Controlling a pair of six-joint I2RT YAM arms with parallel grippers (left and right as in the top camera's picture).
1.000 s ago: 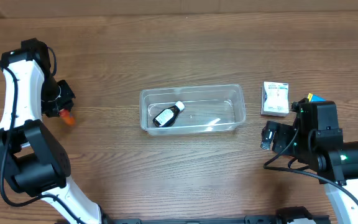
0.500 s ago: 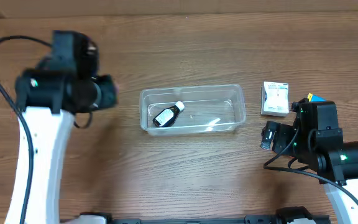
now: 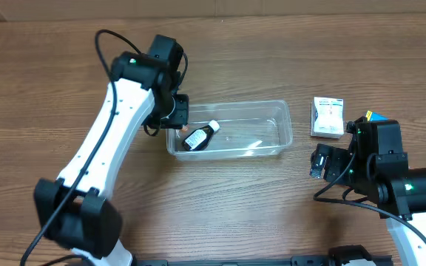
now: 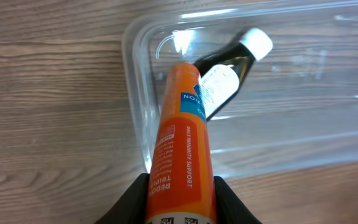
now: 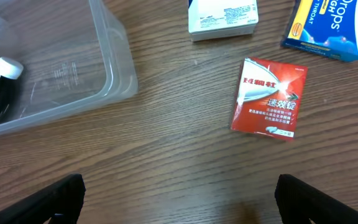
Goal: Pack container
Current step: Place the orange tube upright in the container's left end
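The clear plastic container (image 3: 283, 122) sits mid-table and also shows in the left wrist view (image 4: 135, 124) and the right wrist view (image 5: 114, 68). A dark bottle with a white cap (image 3: 199, 136) lies inside it at the left end (image 4: 229, 74). My left gripper (image 3: 174, 112) is shut on an orange tube (image 4: 182, 149) and holds it over the container's left end, above the dark bottle. My right gripper (image 3: 318, 161) is open and empty (image 5: 179, 199), over bare table right of the container.
A white box (image 3: 328, 117) lies right of the container (image 5: 222, 15). A red packet (image 5: 269, 98) and a blue and yellow box (image 5: 328, 25) lie near it, under my right arm in the overhead view.
My left arm has swung from the far left of the table to the container's left end, carrying the orange tube. The right arm has not moved.
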